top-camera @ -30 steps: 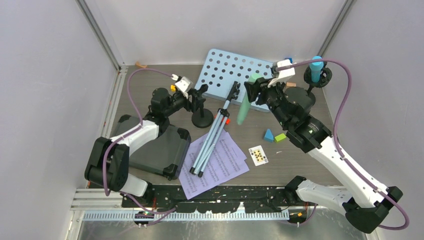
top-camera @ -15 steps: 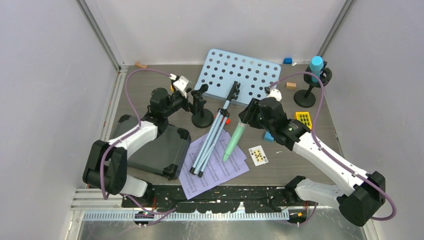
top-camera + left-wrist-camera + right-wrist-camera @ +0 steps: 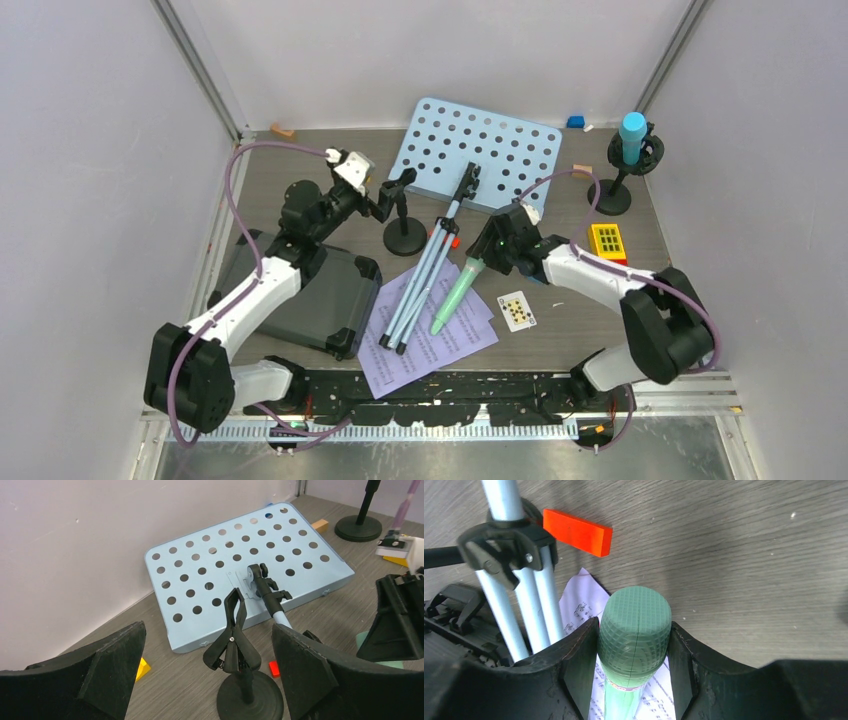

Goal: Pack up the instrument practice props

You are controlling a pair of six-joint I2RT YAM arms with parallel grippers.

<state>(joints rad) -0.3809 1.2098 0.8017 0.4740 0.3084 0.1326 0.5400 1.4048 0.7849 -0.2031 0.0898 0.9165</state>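
Note:
My right gripper (image 3: 490, 247) is shut on the head of the green microphone (image 3: 455, 290), whose handle slants down over the lilac sheet-music pages (image 3: 430, 340). In the right wrist view both fingers press the green microphone's head (image 3: 634, 622). The pale blue music rack (image 3: 475, 150) lies flat, with its tripod legs (image 3: 420, 280) across the pages. My left gripper (image 3: 210, 675) is open, its fingers either side of a black clip-topped mic pole (image 3: 235, 640), not touching it. That mic pole also shows in the top view (image 3: 404, 235). The blue microphone (image 3: 631, 135) stands in the second pole (image 3: 610, 195) at the back right.
A black case (image 3: 310, 300) lies under my left arm. A playing card (image 3: 516, 311), a yellow block (image 3: 607, 241), a tan block (image 3: 581, 171) and a blue block (image 3: 575, 122) lie on the right. A red block (image 3: 578, 532) sits by the tripod hub.
My right gripper has carried the green microphone from beside the rack down and left, lowering it over the pages. My left arm has shifted slightly back; its gripper stays open.

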